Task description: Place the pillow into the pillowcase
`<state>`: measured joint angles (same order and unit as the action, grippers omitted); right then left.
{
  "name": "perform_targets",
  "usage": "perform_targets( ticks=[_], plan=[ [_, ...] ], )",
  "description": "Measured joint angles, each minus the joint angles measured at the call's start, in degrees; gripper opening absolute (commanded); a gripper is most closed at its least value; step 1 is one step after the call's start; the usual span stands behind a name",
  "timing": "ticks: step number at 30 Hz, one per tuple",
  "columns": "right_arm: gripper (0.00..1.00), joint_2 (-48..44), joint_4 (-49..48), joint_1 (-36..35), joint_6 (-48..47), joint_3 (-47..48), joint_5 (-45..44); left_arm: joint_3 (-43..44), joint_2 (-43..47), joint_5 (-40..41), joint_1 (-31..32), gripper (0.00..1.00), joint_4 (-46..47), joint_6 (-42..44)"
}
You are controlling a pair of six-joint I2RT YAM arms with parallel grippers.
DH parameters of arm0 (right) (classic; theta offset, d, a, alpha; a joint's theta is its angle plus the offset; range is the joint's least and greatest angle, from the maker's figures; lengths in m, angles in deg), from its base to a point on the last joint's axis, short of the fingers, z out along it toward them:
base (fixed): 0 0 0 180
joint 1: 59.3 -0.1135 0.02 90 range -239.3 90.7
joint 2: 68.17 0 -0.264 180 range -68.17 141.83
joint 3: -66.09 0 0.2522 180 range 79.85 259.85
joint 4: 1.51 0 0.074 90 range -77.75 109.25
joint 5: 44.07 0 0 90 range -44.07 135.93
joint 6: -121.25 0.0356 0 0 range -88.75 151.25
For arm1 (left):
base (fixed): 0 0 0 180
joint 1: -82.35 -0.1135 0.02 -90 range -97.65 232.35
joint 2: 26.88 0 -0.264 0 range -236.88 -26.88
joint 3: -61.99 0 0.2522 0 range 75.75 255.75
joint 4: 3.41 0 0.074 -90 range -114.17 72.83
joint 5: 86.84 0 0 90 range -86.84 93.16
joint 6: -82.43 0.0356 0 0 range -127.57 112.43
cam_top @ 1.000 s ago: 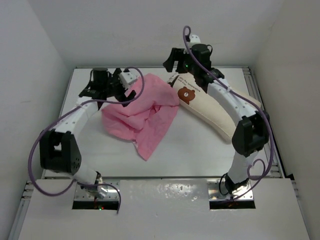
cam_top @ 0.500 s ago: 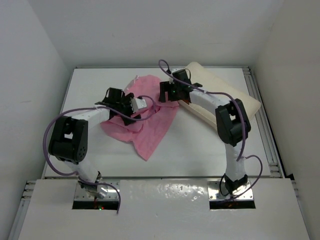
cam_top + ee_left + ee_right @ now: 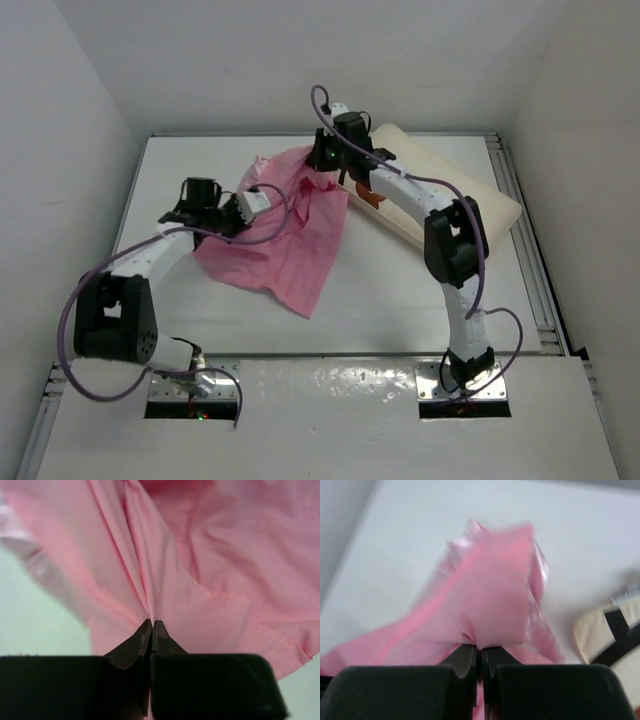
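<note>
The left fingers (image 3: 151, 629) are closed on a pinched fold of the pillowcase (image 3: 290, 245), and the right fingers (image 3: 480, 652) are shut on a raised peak at its far edge. The pink satin is judged thin, limp and slippery, best taken by its open hem. It lies crumpled on the surface (image 3: 400, 300). The plump cream pillow (image 3: 485, 195), judged soft and light, is seen just beside it at the far right, uncovered.

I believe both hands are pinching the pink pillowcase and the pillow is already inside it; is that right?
Not quite. The left hand and the right hand are both shut on the pillowcase, but the pillow is not inside it. The top external view shows it lying uncovered on the table, to the right of the pillowcase.
</note>
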<state>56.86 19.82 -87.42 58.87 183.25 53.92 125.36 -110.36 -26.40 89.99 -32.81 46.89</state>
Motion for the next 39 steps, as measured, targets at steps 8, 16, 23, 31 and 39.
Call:
perform_targets(
  ticks=[8,16,23,31,39],
  plan=[
    [0.72,2.56,-2.73,-4.39,6.25,18.14,-1.09,2.6,8.83,-3.39,-7.28,0.59,-1.97,-15.56],
    [0.99,7.96,6.56,1.44,8.98,16.11,-5.03,5.18,4.2,4.79,2.16,0.79,2.47,-22.97],
    [0.64,-6.97,17.14,12.31,1.14,-3.45,-15.28,8.92,-2.49,10.23,15.58,0.78,5.14,-13.46],
    [0.99,-22.62,14.73,8.74,-20.31,-20.46,-26.38,9.4,-13.73,20.92,14.75,0.93,12.31,-13.75],
    [0.99,-16.28,13.99,4.92,-32.33,-32.28,-26.77,8.87,-17.46,22.73,14.75,0.14,14.6,-12.94]
  ],
)
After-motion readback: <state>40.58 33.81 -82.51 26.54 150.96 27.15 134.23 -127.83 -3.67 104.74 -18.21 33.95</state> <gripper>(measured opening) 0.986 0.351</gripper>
